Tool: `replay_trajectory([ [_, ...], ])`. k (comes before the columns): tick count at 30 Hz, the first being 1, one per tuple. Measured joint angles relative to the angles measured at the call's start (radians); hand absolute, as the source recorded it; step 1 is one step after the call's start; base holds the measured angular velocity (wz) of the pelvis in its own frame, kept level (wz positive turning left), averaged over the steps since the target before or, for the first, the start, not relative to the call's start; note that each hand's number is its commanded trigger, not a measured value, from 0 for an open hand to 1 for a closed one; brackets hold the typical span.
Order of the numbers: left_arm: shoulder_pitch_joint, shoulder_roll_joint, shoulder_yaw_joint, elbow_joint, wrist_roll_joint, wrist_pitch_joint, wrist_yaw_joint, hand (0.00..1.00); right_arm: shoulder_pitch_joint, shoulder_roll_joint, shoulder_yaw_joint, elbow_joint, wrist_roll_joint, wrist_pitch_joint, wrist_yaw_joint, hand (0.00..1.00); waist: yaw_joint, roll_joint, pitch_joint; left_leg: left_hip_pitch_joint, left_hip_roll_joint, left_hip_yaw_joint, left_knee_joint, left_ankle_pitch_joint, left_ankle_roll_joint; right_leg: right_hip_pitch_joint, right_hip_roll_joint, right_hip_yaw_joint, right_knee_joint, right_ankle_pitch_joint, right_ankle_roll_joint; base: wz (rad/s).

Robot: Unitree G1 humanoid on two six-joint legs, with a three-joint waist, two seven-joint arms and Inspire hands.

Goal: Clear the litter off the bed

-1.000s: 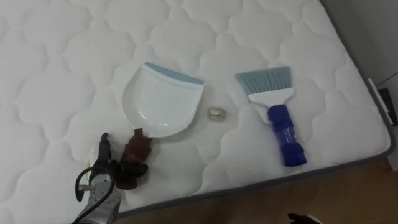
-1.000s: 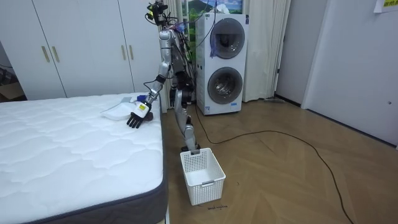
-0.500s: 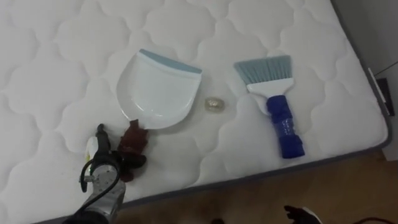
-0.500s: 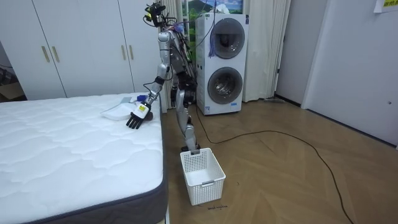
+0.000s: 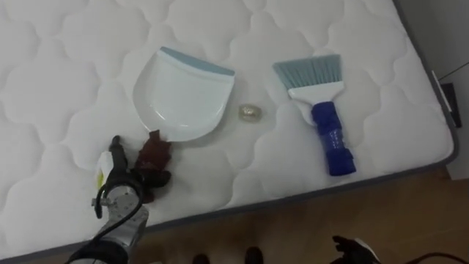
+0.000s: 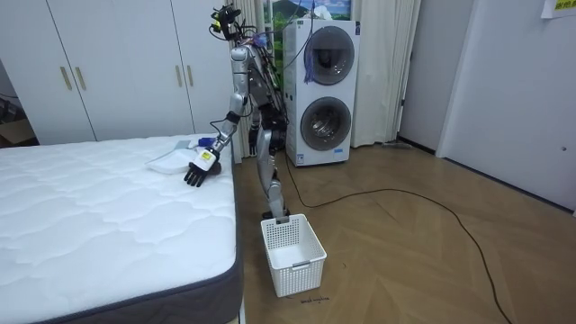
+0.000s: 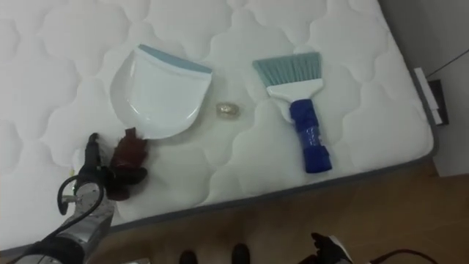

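Observation:
A white dustpan (image 5: 183, 94) with a pale blue lip lies on the quilted white mattress (image 5: 66, 66), its dark red handle (image 5: 153, 152) pointing at the near edge. My left hand (image 5: 126, 183) rests at that handle, thumb straight and fingers loose beside it, open. In the room view the left hand (image 6: 200, 166) hangs at the bed's corner with spread fingers. A small pale crumpled scrap (image 5: 250, 111) lies just right of the pan. Further right lies a brush (image 5: 327, 132) with a blue handle and light blue bristles. My right hand (image 5: 353, 251) shows low over the floor.
The mattress's near edge (image 5: 293, 199) runs below the tools, with wooden floor beyond it. A white slatted basket (image 6: 292, 254) stands on the floor by my feet. Stacked washing machines (image 6: 324, 90) and white wardrobes (image 6: 117, 67) are behind me.
The eye view has shifted, so more floor shows below the bed. My left hand stays by the dustpan handle. Pan, scrap and brush have not moved.

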Motion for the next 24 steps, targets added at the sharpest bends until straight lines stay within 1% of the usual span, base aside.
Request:
replay_trajectory([
  [1,-0.005,0.014,0.000,0.000,0.013,0.003,0.014,1.00,-0.001,0.000,0.000,0.000,0.006,0.010,0.003,0.00,0.000,0.000,0.0003,-0.006,-0.001,0.000,0.000,0.003,0.000,-0.004,-0.001,-0.002,0.000,0.000,0.000,0.04],
  [2,-0.010,0.021,0.000,0.000,0.017,0.006,0.019,1.00,-0.002,-0.001,0.000,0.000,0.008,0.015,0.004,0.00,0.000,0.000,0.0003,-0.007,-0.001,0.002,0.000,0.004,0.001,-0.006,-0.002,-0.002,0.001,0.000,0.000,0.06],
  [4,-0.029,0.036,0.000,0.003,0.023,0.027,0.029,1.00,-0.003,-0.003,0.000,0.000,0.028,0.028,0.005,0.00,0.000,0.000,0.0005,-0.009,-0.002,0.012,-0.001,0.007,0.003,-0.009,-0.005,-0.004,0.004,0.000,0.000,0.02],
  [7,-0.045,0.041,-0.001,0.020,0.052,0.045,0.029,1.00,-0.003,-0.003,0.000,0.001,0.041,0.038,0.005,0.00,-0.004,0.000,0.0005,-0.008,-0.004,0.015,-0.006,0.009,0.006,-0.008,-0.009,-0.005,0.001,0.003,0.004,0.00],
  [10,-0.058,0.045,-0.018,0.039,0.085,0.057,0.044,1.00,-0.003,-0.003,0.002,0.001,0.046,0.038,0.004,0.00,-0.009,0.000,0.0007,-0.008,-0.008,0.014,-0.014,0.012,0.010,-0.007,-0.013,-0.012,-0.004,0.004,0.006,0.07],
  [14,-0.067,0.053,-0.019,0.042,0.089,0.078,0.048,1.00,-0.003,-0.003,0.002,0.001,0.056,0.038,0.004,0.00,-0.011,0.000,0.0007,-0.003,-0.010,0.016,-0.023,0.014,0.012,-0.006,-0.016,-0.016,-0.005,0.004,0.007,0.02],
  [15,-0.067,0.054,-0.021,0.041,0.109,0.079,0.049,1.00,-0.003,-0.003,0.004,0.002,0.067,0.039,0.003,0.00,-0.011,0.000,0.0008,-0.002,-0.009,0.016,-0.025,0.014,0.012,-0.006,-0.016,-0.018,-0.005,0.004,0.007,0.00],
  [17,-0.067,0.054,-0.052,0.043,0.129,0.091,0.048,1.00,-0.003,-0.003,0.005,0.001,0.076,0.039,0.003,0.00,-0.015,0.000,0.0010,0.004,-0.010,0.017,-0.035,0.014,0.013,-0.003,-0.017,-0.026,-0.005,0.004,0.007,0.04],
  [19,-0.067,0.054,-0.060,0.047,0.129,0.104,0.050,1.00,-0.003,-0.003,0.013,0.001,0.080,0.040,0.001,0.00,-0.019,0.000,0.0011,0.011,-0.010,0.017,-0.042,0.014,0.012,0.000,-0.017,-0.027,-0.005,0.004,0.007,0.00],
  [24,-0.074,0.058,-0.060,0.048,0.145,0.116,0.050,1.00,-0.005,-0.002,0.033,0.001,0.105,0.040,-0.004,0.00,-0.027,0.001,0.0013,0.015,-0.010,0.017,-0.051,0.015,0.012,0.001,-0.017,-0.028,-0.006,0.004,0.007,0.00],
])
